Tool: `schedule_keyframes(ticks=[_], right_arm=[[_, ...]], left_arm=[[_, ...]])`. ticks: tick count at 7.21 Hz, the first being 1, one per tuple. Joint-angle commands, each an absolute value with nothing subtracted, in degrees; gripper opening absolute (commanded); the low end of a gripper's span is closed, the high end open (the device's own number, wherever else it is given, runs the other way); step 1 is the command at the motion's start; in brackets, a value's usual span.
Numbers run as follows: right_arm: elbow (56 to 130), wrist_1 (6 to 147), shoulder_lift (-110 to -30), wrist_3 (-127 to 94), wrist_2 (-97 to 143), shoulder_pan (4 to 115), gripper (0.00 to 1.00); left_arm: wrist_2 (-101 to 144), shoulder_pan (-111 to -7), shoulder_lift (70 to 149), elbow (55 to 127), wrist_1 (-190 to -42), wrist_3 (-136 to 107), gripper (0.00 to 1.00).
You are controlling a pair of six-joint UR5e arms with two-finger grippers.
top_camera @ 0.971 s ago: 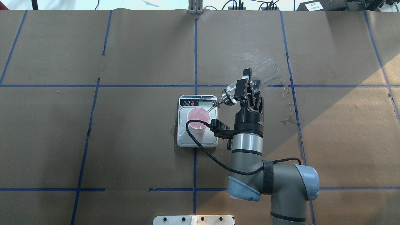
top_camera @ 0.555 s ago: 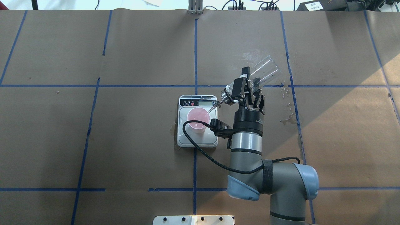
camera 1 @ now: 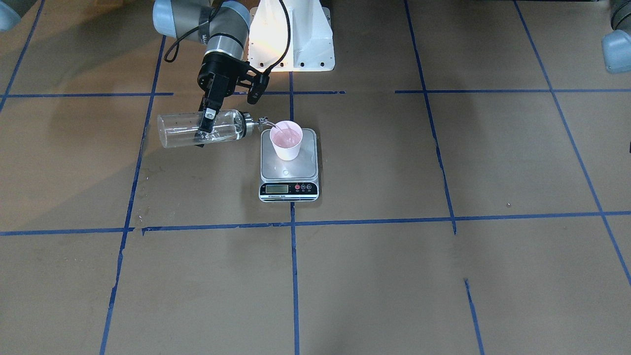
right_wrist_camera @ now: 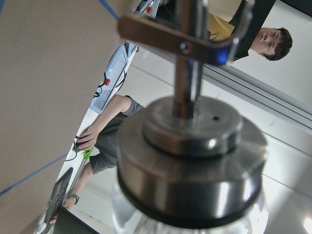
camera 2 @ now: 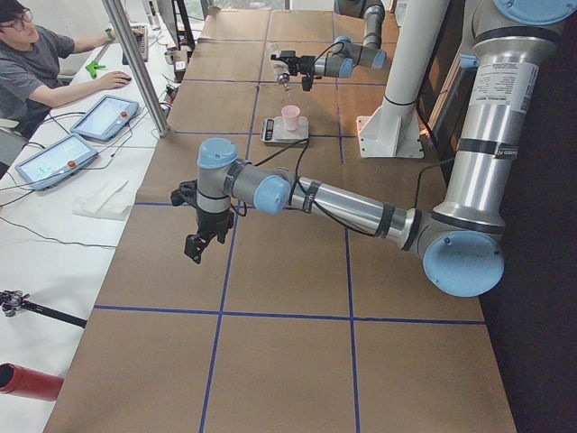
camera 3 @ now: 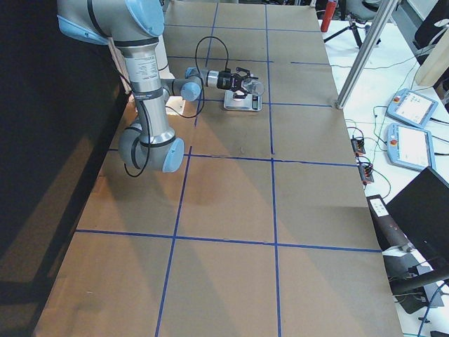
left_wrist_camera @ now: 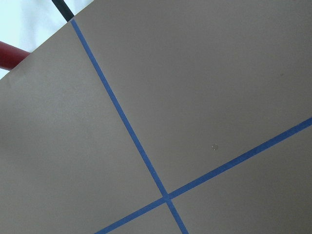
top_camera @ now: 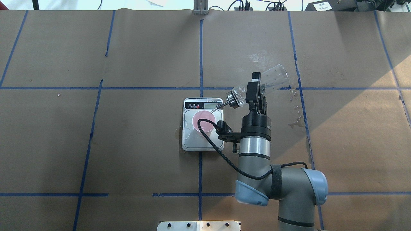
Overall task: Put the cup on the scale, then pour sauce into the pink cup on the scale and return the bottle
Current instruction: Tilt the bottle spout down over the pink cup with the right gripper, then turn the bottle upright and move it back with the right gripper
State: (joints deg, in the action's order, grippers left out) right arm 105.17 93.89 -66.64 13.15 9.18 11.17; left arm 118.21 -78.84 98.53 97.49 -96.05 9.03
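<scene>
Two arms work at a desk (top_camera: 135, 154) covered in brown paper and gridded with blue tape. In the overhead view I see the right gripper (top_camera: 253, 86) with its fingers closed around the middle of the bottle (top_camera: 274, 77). The bottle lies nearly level above the desk, its spout pointing toward the cup (top_camera: 202, 121). The cup stands upright on the steel platform of the scale (top_camera: 189, 142). The front-facing view shows more plainly that the thin spout stops just short of the cup's rim, with a thin stream running from it into the cup. The right wrist camera shows only the bottle's silver cap (right_wrist_camera: 192, 161), very close, with people visible behind it. The left gripper (camera 2: 200, 242) appears only in the side view, hanging over bare desk well apart from the scale; I cannot tell how far its fingers are parted. The scale's display and button labels are too small to read.
</scene>
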Motion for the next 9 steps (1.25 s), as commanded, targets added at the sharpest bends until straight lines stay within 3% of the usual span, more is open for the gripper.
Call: schedule_keyframes(ticks=[1,4,9], right_arm=[[103.54,93.69,-66.71,-0.57,11.15,10.81,0.0],[103.53,88.02,-66.8,-13.17,14.4,10.11,0.0],[104.06,55.75,-75.75,-27.18,26.26,11.24,0.0]], left_arm=[[118.21,-78.84,98.53,97.56,-95.98,8.96,1.0],[118.21,-78.92,98.53,97.82,-95.98,8.96,1.0],[118.21,-79.63,98.79,98.44,-95.89,8.79,1.0]])
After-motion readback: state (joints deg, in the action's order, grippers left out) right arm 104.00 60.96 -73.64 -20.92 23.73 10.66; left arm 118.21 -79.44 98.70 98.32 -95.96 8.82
